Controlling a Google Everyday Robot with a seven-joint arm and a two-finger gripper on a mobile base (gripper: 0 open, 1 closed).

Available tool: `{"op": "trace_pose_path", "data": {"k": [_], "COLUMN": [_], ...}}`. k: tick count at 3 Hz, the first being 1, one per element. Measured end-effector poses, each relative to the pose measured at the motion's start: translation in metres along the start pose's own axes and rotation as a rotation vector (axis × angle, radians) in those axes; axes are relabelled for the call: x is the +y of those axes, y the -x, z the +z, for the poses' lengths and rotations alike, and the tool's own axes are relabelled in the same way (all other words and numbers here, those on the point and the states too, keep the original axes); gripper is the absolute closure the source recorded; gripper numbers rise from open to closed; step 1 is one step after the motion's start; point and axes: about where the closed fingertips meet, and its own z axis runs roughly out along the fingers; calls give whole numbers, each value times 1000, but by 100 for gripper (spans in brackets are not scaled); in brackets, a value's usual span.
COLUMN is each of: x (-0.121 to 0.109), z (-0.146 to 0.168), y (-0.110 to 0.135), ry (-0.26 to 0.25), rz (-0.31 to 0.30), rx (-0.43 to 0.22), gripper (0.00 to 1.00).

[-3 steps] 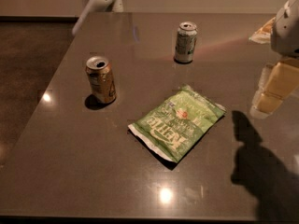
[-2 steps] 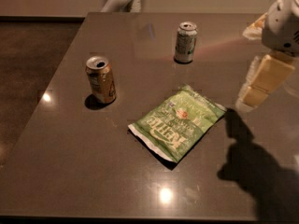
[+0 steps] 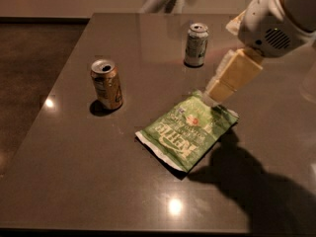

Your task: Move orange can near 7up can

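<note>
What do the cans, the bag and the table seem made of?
The orange can and 7up can look like aluminium: silvery tops, glossy print. The green bag seems crinkled, shiny plastic film. The table is dark and polished, perhaps stone or laminate; it mirrors lights. The gripper, above the bag's far edge, looks matte beige plastic.

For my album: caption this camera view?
Robot hand by the green chip bag; orange can left, 7up can behind, on a dark table.

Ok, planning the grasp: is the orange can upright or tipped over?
Upright: the orange can stands on its base, silver top up. The gripper hangs over the green chip bag, apart from the can.
</note>
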Motion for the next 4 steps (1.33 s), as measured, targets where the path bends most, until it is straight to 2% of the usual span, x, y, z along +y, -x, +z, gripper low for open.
{"op": "trace_pose_path", "data": {"k": [1, 2, 3, 4], "x": [9, 22, 32, 35], "z": [32, 64, 100, 130], "y": [37, 71, 103, 128], "ry": [0, 26, 65, 69], "rz": [25, 30, 43, 71], "rx": [-74, -128, -172, -202], "gripper": [0, 0, 0, 0]}}
